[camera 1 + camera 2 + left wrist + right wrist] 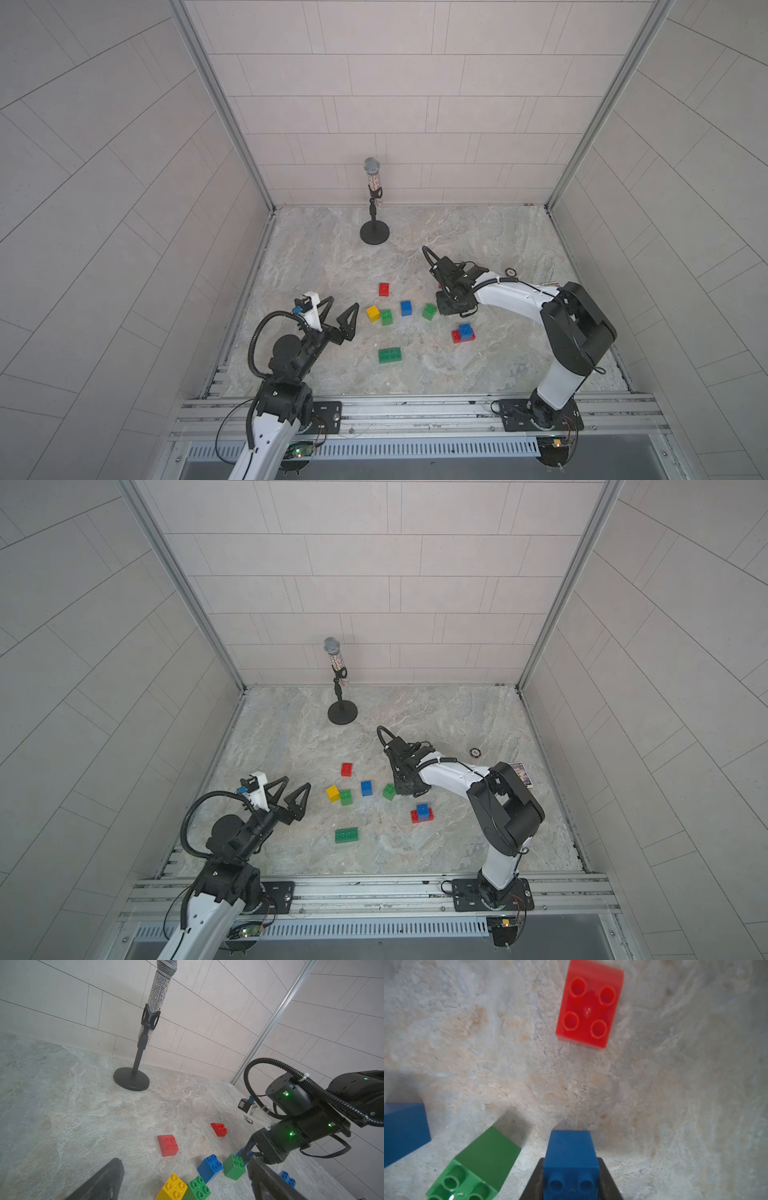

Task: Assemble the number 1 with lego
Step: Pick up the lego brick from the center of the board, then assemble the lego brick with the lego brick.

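In the right wrist view my right gripper (571, 1178) is shut on a small blue brick (571, 1153), one black finger on each side, low over the stone table. Beside it lie a tilted green brick (481, 1165), a red brick (589, 1005) and another blue brick (404, 1130). In both top views this gripper (446, 305) hides its brick. Left of it lie a green brick (429, 311), a blue one (406, 308), green (386, 317), yellow (372, 313) and red (383, 289). A blue brick (466, 330) sits on a long red brick (456, 337). A long green brick (389, 355) lies nearer the front. My left gripper (341, 311) hovers open and holds nothing.
A microphone on a black round-based stand (374, 232) stands at the back of the table. A small round object (510, 272) and a printed card (523, 774) lie behind the right arm. Tiled walls close in three sides; a metal rail (415, 405) runs along the front.
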`<state>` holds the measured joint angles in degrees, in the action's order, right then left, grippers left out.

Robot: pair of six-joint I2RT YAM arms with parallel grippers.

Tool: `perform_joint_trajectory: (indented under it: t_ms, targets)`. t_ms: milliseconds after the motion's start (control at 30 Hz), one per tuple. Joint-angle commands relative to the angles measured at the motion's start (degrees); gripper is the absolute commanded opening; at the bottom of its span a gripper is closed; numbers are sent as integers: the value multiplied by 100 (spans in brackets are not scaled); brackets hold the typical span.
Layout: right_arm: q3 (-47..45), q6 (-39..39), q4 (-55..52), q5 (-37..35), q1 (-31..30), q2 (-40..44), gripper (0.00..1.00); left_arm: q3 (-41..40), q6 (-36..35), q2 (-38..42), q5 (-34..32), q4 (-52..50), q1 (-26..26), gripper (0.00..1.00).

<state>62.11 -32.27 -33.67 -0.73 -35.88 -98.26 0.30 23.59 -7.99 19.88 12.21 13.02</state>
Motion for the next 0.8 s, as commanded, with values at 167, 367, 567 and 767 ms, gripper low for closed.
perform_joint_trajectory:
  t_ms: [167, 367, 567, 767]
  targets:
    - [-235, 489, -822, -75, -95, 1380, 0, -137, 42, 8, -52, 238, -5, 100]
    - [-803, 368, -1537, 70, -161, 2494, 0, -135, 66, -19, -145, 225, -4, 100]
    - [-1346, 207, -1583, 205, -230, 3076, 0, -135, 67, -19, -160, 216, -8, 100]
    - [-1413, 204, -1589, 172, -329, 3210, 0, -135, 67, -27, -164, 212, -9, 100]
